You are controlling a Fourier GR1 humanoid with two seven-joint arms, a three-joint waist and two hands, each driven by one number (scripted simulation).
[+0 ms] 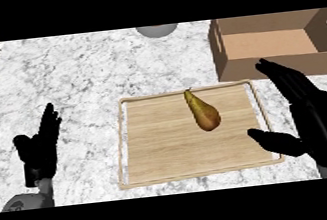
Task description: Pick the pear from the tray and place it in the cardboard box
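One pear (pixel 203 113) is all we are after, and it lies on its side near the middle of the wooden tray (pixel 158 168), stem toward the top of the frame, fat end toward the bottom. Our right hand (pixel 317 116) hovers at the tray's right edge, spread wide, fingers straight and thumb reaching in over the tray's lower right corner; it holds nothing and is apart from the fruit. Our left hand (pixel 41 145) rests open at the lower left of the frame, fingers up, on the marble worktop (pixel 81 70). The cardboard box (pixel 278 44) waits open at the upper right, just beyond the tray. To do this well, we judge the hand should sweep left and come down over the pear's broad belly, thumb on one flank and fingers on the other, across its width, since a pear lying down may roll if nudged from one side only.
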